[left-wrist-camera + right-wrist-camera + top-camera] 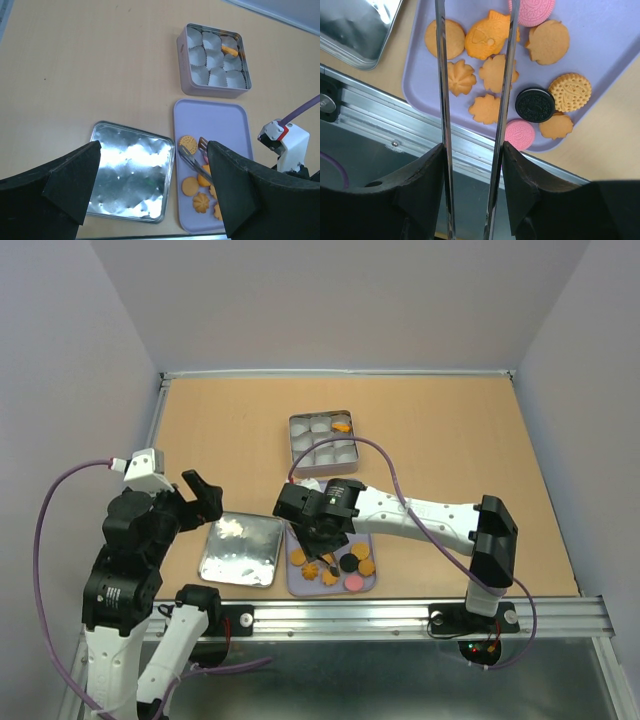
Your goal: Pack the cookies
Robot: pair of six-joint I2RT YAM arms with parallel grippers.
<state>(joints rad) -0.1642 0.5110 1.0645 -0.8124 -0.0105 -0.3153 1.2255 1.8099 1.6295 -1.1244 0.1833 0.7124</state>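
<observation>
Several cookies (490, 35) lie on a purple tray (610, 45): orange rounds, flower and animal shapes, two pink rounds and a black one (535, 103). My right gripper (472, 150) is shut on metal tongs (442, 100), whose two arms stand apart on either side of an orange fish-shaped cookie. The tongs' tips run out of the right wrist view. In the left wrist view the tongs (192, 162) reach over the cookies (190, 186). My left gripper (152, 150) hangs open above the tin lid (130, 177), holding nothing.
A square tin (322, 440) lined with white paper cups stands behind the tray; one orange cookie (342, 426) sits in its far right cup. The shiny lid (240, 550) lies left of the tray (292, 585). A metal rail runs along the table's near edge.
</observation>
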